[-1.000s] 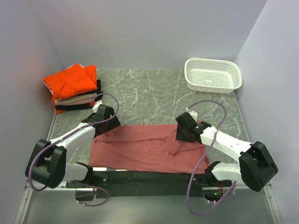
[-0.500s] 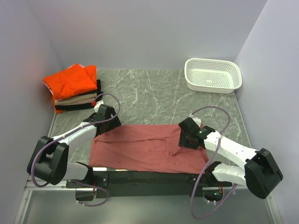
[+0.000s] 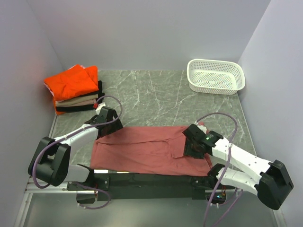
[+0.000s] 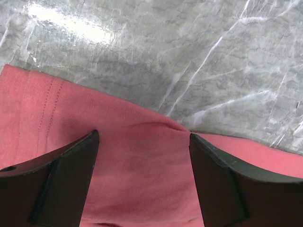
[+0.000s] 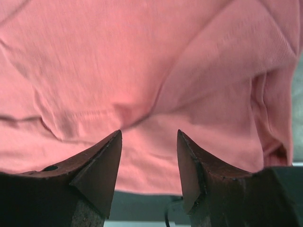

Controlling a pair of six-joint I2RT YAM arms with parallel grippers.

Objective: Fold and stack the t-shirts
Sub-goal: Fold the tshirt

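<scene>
While spread flat at the front of the table (image 3: 161, 94), red shirt (image 3: 142, 151) under two open grippers. Left gripper (image 4: 143, 136) wide open above its far edge, right gripper (image 5: 149, 134) half open above its right side, nothing held. Folded shirts (image 3: 75, 92) piled far left.

Robot lab test cell, a staged workspace. Plain pale panel walls (image 3: 142, 33) box in a marble-pattern tabletop (image 3: 156, 92) at 9, 12 and 3 o'clock. Left arm (image 3: 75, 137) and right arm (image 3: 241, 158) are bolted to a black rail (image 3: 142, 179) at 6 o'clock, with purple cables (image 3: 214, 103) looping loose. Props only: white basket (image 3: 216, 75) at 1 o'clock, folded t-shirts (image 3: 73, 87) at 10 o'clock.
</scene>
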